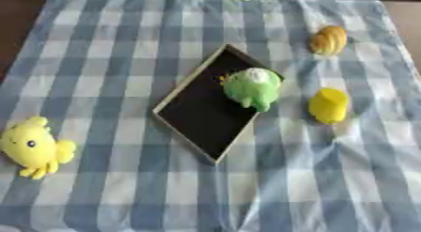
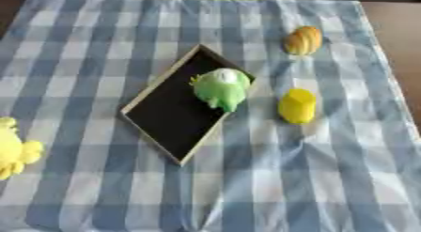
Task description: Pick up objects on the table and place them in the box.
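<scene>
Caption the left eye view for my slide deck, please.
Green toy rests on the box rim; three yellow-orange items remain on the checked cloth.

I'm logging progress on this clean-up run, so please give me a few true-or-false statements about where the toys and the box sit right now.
1. The green toy lies at the box's right edge. True.
2. The yellow duck-like toy is inside the box. False: it lies on the cloth, far left.
3. The yellow cylinder lies right of the box. True.
4. A robot hand holds the orange toy. False: no robot hand shows.
</scene>
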You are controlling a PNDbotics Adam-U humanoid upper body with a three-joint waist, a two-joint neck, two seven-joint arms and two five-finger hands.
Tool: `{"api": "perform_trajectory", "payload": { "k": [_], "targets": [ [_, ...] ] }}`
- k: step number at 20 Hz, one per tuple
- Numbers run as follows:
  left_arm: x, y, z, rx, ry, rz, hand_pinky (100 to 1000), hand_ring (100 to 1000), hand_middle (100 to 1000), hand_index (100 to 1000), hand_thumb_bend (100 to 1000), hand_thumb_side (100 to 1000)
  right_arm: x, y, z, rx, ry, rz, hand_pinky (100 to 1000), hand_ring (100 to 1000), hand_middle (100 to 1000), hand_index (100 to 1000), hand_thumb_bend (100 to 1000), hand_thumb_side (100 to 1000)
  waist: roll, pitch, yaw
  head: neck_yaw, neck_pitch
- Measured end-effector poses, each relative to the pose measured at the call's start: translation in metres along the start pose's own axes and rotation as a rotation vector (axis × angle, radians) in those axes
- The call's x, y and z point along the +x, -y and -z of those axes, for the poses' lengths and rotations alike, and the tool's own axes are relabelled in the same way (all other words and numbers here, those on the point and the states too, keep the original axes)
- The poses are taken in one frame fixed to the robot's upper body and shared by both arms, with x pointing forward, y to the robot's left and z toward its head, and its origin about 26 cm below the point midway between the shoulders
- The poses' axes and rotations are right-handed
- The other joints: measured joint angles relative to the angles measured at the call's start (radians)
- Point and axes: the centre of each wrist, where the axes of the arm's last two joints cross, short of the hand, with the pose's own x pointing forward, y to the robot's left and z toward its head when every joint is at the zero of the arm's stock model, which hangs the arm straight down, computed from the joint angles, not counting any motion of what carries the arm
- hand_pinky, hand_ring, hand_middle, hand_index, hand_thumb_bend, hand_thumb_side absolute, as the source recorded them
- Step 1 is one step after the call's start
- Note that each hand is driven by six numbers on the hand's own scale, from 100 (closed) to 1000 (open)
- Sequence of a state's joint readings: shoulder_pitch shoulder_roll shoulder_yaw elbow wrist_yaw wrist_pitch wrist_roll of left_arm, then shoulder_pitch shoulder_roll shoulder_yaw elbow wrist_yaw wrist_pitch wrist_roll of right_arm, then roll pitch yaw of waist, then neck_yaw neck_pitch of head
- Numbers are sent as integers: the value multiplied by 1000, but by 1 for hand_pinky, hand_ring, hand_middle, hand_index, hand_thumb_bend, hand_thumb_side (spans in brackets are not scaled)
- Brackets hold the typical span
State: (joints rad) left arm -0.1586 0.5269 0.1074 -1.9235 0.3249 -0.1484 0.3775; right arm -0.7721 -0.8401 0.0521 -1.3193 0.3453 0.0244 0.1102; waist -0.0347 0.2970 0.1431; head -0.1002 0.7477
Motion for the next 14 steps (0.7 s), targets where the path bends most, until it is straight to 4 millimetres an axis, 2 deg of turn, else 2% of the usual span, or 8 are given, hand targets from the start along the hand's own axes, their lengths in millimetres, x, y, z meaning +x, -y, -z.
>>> {"api": "perform_trajectory", "payload": {
  "k": [2, 5, 6, 10, 12, 14],
  "targets": [
    [0, 0, 0, -1, -1, 0, 709, 833, 704, 820, 259, 724, -6, -3, 11, 45, -4, -39, 920, 957, 890, 889, 100, 409, -4, 0, 0, 0, 0],
    [0, 0, 0, -3, -3, 0, 709, 833, 704, 820, 258, 725, -12, -9, 25, 122, 9, -102, 928, 962, 898, 900, 100, 380, -5, 0, 1, -1, 0],
    [0, 0, 0, -3, -3, 0, 709, 833, 704, 819, 257, 724, -14, -12, 27, 149, 17, -126, 932, 964, 901, 906, 100, 274, -5, 0, 1, -1, 1],
    [0, 0, 0, -4, -5, -3, 709, 832, 704, 819, 261, 725, -19, -26, 30, 272, 62, -235, 940, 970, 906, 917, 100, 148, -12, 0, 1, -4, 1],
    [0, 0, 0, -6, -6, -7, 709, 831, 703, 819, 260, 725, -20, -31, 30, 330, 91, -285, 945, 974, 908, 907, 108, 112, -12, 0, 2, -5, 1],
    [-1, 1, 0, -7, -8, -8, 709, 831, 703, 819, 263, 725, -20, -36, 30, 388, 115, -326, 948, 976, 906, 907, 180, 100, -12, 0, 2, -7, 1]
  ]
}}
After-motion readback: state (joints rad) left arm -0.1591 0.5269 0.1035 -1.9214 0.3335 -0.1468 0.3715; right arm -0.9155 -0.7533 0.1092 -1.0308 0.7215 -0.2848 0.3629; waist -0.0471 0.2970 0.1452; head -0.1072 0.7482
